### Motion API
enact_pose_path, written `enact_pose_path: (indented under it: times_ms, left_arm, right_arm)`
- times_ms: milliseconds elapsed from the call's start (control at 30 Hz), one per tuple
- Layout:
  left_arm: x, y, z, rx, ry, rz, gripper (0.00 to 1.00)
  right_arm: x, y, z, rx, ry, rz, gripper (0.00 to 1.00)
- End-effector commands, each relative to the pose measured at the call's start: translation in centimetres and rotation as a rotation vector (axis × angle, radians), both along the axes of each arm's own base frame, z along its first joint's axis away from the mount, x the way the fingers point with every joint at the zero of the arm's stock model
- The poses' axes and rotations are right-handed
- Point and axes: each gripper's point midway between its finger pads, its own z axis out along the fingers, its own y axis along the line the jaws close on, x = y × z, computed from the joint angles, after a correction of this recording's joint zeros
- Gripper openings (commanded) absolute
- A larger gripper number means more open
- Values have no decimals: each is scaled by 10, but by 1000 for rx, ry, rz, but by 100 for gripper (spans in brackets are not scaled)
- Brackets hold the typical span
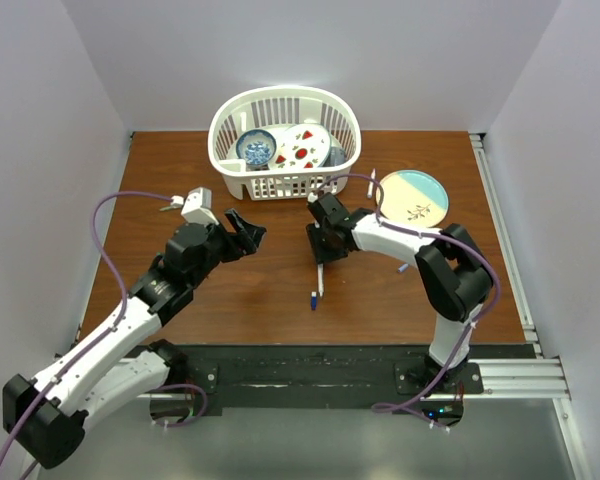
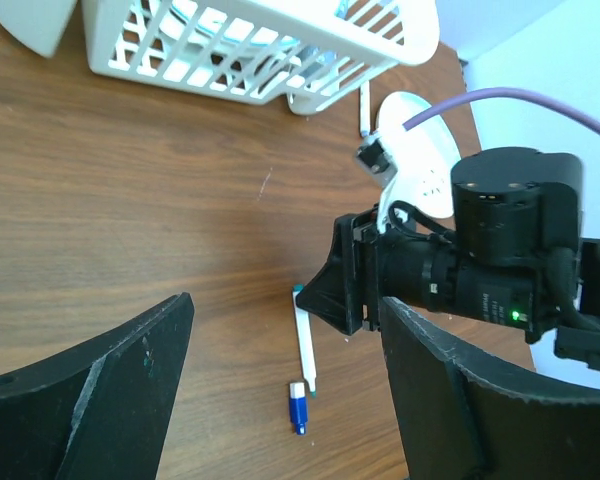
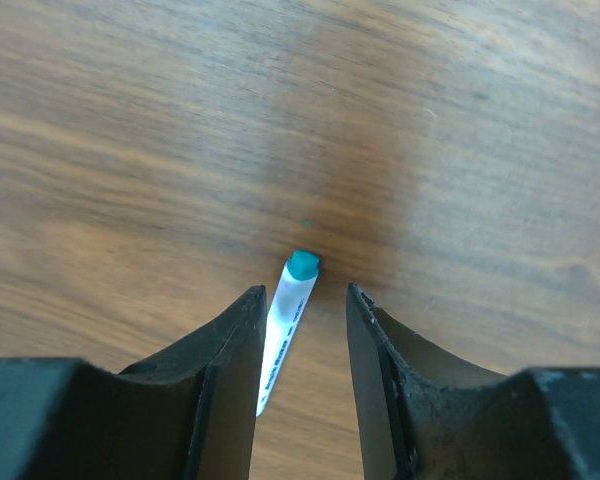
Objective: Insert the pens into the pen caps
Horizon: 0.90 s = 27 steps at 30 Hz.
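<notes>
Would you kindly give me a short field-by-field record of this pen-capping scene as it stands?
right gripper: open, straddling white plastic pen with teal end, lying on brown wooden table
left gripper: open, empty
small blue pen cap: on table near pen's other end
white slatted plastic basket: behind, holding dishes

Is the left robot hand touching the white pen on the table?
Apart. The top view shows bare table between the left hand and the white pen.
</notes>
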Motion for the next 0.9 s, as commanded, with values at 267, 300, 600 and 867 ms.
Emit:
enact_pose_path:
  times_ms: [267,300,600,867]
  left_arm:
    - [-2,23,9,52,-49,70,80]
    - [-3,24,9,53,-51,71,80]
    - [-6,37,19,52,-90,119,80]
    - [-8,49,32,40,-133,170,80]
  right_arm:
    - [-10,8,-1,-64,77,295,35]
    - [-10,7,-4,-72,82,304,34]
    - [3,-6,7,-207,-119,605,10]
    - [-22,1,25,-210,-379,1222,4]
